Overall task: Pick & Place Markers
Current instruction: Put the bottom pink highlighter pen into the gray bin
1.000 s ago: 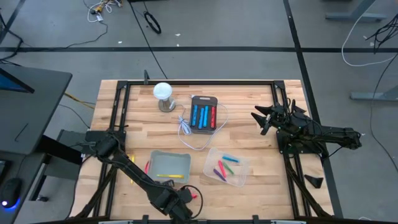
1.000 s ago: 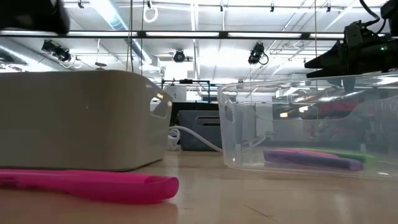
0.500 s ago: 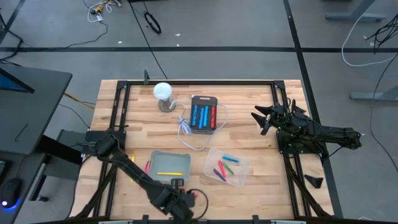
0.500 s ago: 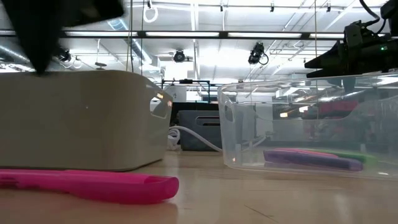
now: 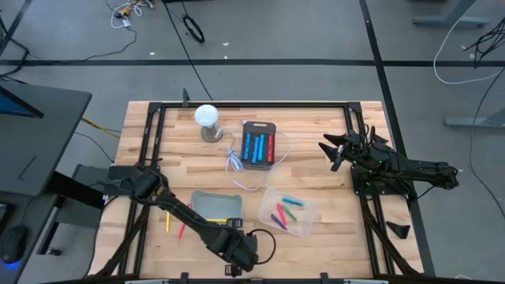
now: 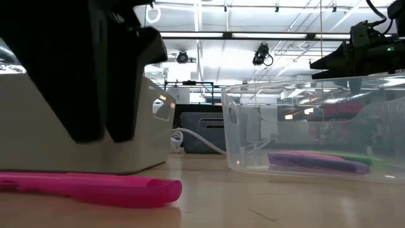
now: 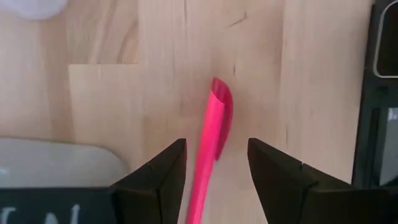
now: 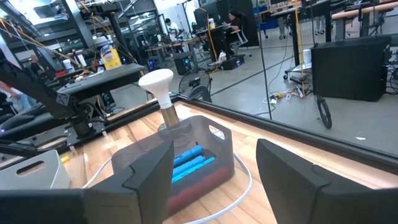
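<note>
A pink marker (image 7: 213, 124) lies flat on the wooden table near its front edge, also seen in the low view (image 6: 95, 188). My left gripper (image 7: 214, 168) hangs open just above it, pointing steeply down, one finger on either side of the marker, touching nothing (image 6: 104, 136). In the high view the gripper (image 5: 239, 251) hides this marker. A yellow marker (image 5: 167, 221) and a red marker (image 5: 181, 229) lie on the table left of the grey bin (image 5: 215, 205). My right gripper (image 5: 335, 150) waits open at the right side (image 8: 214, 180).
The grey bin (image 6: 149, 126) holds a yellow marker (image 5: 213, 220). A clear bin (image 5: 288, 211) right of it holds several markers, one purple (image 6: 316, 163). Farther back stand a dark tray (image 5: 259, 146) with blue and red markers, a white cable (image 5: 235, 163) and a white knob-topped stand (image 5: 207, 118).
My left gripper has swung toward the table's right edge and come down over the pink marker, rolling its wrist on the way. It has entered the low view from the upper left. Its fingers have stayed open. The marker has not moved.
</note>
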You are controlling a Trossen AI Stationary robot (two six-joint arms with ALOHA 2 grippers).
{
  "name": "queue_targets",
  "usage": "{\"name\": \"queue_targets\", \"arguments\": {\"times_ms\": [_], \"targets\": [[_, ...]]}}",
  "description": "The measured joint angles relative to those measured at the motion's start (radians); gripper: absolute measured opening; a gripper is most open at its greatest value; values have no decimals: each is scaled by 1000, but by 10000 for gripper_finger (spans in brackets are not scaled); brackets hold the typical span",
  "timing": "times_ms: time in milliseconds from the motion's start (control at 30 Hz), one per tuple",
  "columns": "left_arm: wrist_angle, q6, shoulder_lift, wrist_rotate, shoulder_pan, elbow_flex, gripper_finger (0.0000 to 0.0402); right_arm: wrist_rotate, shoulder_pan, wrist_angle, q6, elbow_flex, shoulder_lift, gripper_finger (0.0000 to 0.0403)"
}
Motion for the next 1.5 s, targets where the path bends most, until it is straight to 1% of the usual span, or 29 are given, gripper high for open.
{"name": "queue_targets", "arguments": {"times_ms": [100, 167, 400, 633, 800, 933, 1033, 1100, 1200, 1367, 1500], "targets": [[12, -3, 23, 24, 0, 0, 179, 0, 0, 1, 0, 0, 0, 231], [8, -13, 35, 19, -2, 0, 179, 0, 0, 1, 0, 0, 0, 231], [10, -31, 37, 35, -2, 1, 179, 0, 0, 2, 0, 0, 0, 231], [8, -50, 39, 123, -2, 1, 179, 0, 0, 2, 0, 0, 0, 231], [-24, -86, 35, 91, -9, 5, 179, 0, 0, 2, 0, 0, 0, 231], [-44, -82, 34, 92, -14, 41, 179, 0, 0, 2, 0, 0, 0, 231], [-89, -80, 34, 79, -21, 74, 179, 0, 0, 2, 0, 0, 0, 231], [-96, -68, 33, 63, -29, 102, 179, 0, 0, 2, 0, 0, 0, 231], [-97, -10, 32, 55, -36, 128, 179, 0, 0, 2, 0, 0, 0, 231], [-93, 0, 32, 54, 14, 154, 179, 0, 0, 2, 0, 0, 0, 231], [-84, -4, 62, 56, 66, 188, 179, 0, 0, 2, 0, 0, 0, 231]]}}
